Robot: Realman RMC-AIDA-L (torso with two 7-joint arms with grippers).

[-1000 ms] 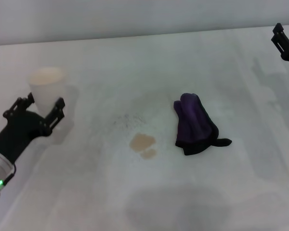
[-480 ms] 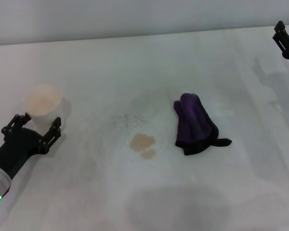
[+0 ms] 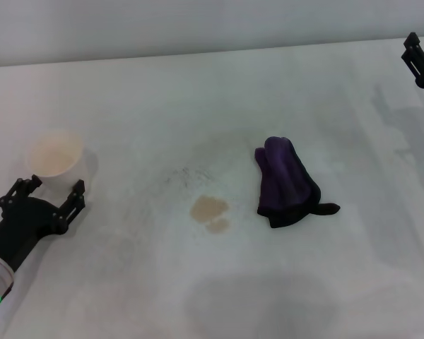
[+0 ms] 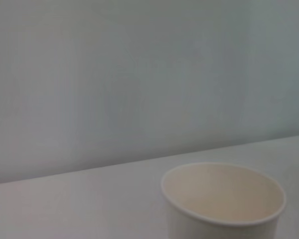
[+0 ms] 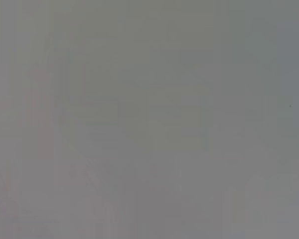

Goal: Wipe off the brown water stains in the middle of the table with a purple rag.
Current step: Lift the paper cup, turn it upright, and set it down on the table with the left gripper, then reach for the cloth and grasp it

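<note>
The purple rag isn't grabbed yet: it lies bunched on the table, just beside the brown water stains. The left gripper is closed around a paper cup; the right gripper is open. A grasp on the rag seems needed next.

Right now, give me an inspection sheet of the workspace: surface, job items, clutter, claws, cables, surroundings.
Surface: table, white, faint grey speckled smudge beside the stains.
Job items: brown water stains unwiped, mid-table; purple rag bunched on the table, apart from them, toward the robot's right.
Clutter: white paper cup upright, far left.
Claws: left claw closed around the cup, holding it; right claw at the far right edge.
Cables: nothing seen.
Surroundings: plain grey wall behind the table.
</note>
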